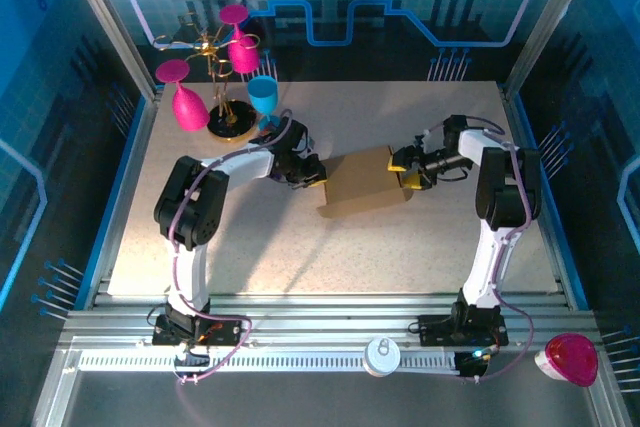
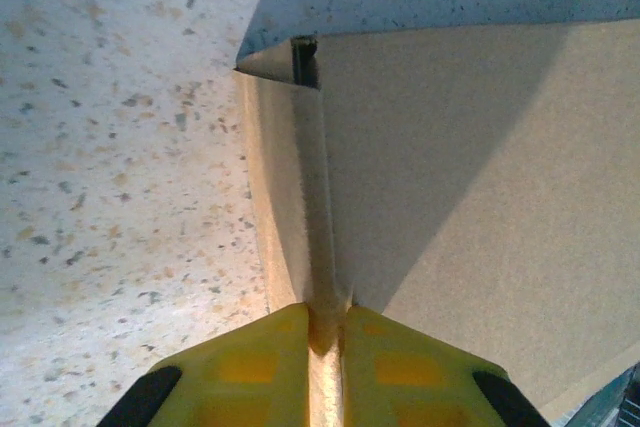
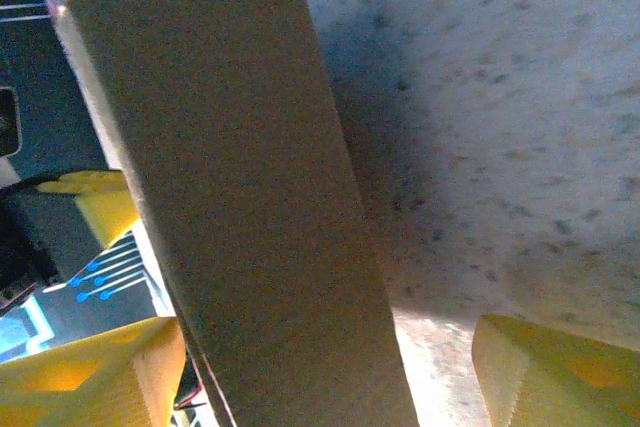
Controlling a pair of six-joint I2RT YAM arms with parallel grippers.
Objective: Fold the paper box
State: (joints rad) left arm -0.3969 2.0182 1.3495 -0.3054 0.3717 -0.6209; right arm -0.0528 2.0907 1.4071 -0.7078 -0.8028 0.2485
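The brown paper box (image 1: 362,187) lies mid-table as a low folded cardboard shape. At its left end my left gripper (image 1: 312,177) is shut on an upright cardboard edge; in the left wrist view the yellow fingers (image 2: 400,367) pinch that thin wall of the paper box (image 2: 470,187). At the box's right end my right gripper (image 1: 405,172) stands open. In the right wrist view a raised cardboard flap (image 3: 240,197) stands between its spread yellow fingers (image 3: 90,377), close to the left one and well apart from the right one.
A black-based stand (image 1: 228,123) with pink and blue goblets sits at the table's back left. A pink goblet (image 1: 570,359) lies on the front rail at the right. A white round knob (image 1: 383,355) sits on the rail. Bare speckled table (image 1: 340,257) lies in front of the box.
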